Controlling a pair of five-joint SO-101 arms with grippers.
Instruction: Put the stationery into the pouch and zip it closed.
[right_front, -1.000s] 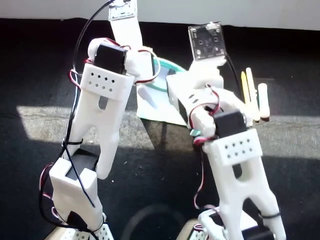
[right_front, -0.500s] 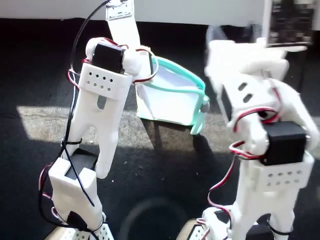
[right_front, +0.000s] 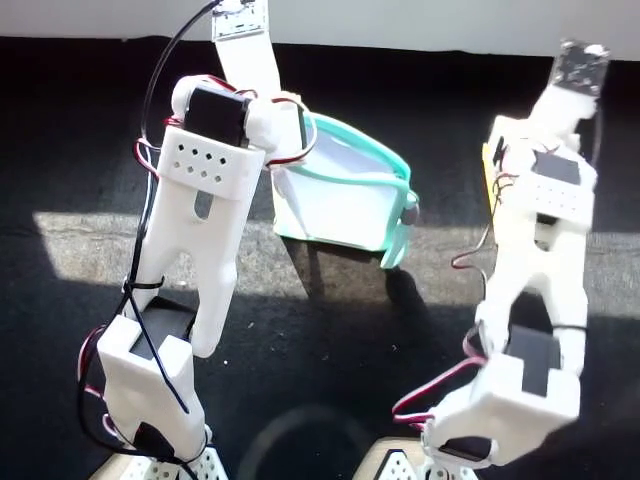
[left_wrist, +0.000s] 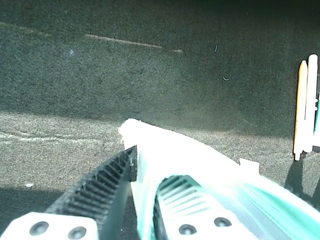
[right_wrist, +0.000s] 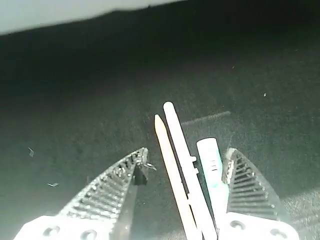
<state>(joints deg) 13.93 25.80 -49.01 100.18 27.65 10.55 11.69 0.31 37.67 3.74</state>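
The pouch (right_front: 345, 195), white with a teal zip rim, stands open at the table's middle. My left gripper (left_wrist: 132, 155) is shut on the pouch's white edge (left_wrist: 165, 150), and in the high view it grips the rim's left end (right_front: 292, 130). A yellow pencil (right_wrist: 167, 160), a white pen (right_wrist: 181, 145) and a short white tube (right_wrist: 211, 162) lie side by side on the dark mat. My right gripper (right_wrist: 185, 160) hangs open just above them, one finger on each side. The right arm (right_front: 540, 200) covers most of them from above; a yellow sliver (right_front: 487, 165) shows.
A black mat (right_front: 330, 320) covers the table, crossed by a sunlit band (right_front: 90, 245). A pale wall strip (right_front: 420, 20) runs along the far edge. The pouch's zip pull (right_front: 408, 212) hangs at its right end. Open mat lies between pouch and stationery.
The right arm swung from in front of the pouch out to the right and now sits over the stationery, uncovering the pouch. The left arm has stayed put with the pouch edge.
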